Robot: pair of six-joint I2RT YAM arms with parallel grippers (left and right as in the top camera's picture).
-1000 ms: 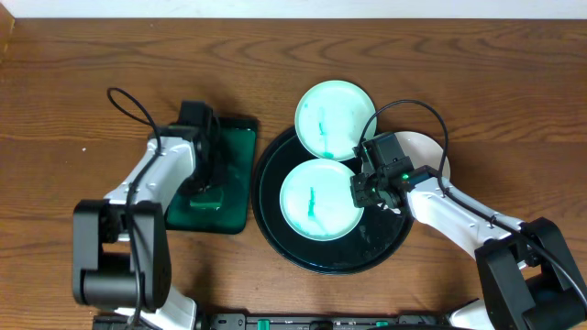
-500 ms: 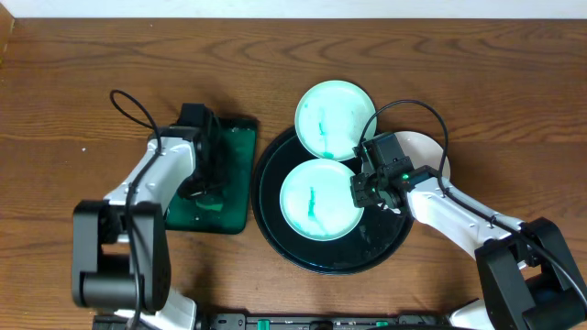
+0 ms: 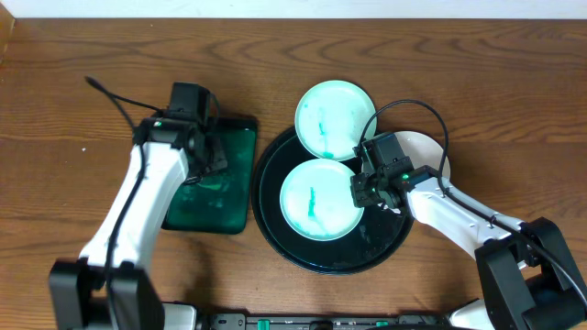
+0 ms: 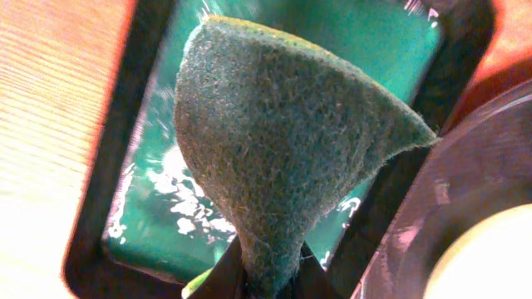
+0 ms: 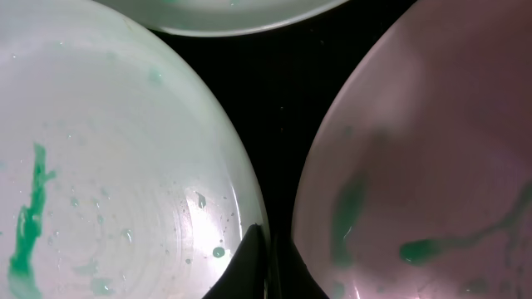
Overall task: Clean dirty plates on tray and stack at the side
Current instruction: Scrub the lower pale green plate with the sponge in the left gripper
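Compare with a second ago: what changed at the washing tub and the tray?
The left tool rose from the green tub, lifting the sponge it pinches. The right tool stayed clamped on the rim of the near plate; nothing else moved.

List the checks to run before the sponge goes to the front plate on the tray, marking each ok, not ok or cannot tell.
1. Left fingers grip the sponge: ok, it hangs over the tub.
2. The sponge is soapy: cannot tell.
3. Right fingers pinch the front plate at its rim: ok.
4. The front plate's face is uncovered: ok, a green streak shows.
5. Stacking spot ready: cannot tell; the side plate beside the tray is partly hidden by the right arm.
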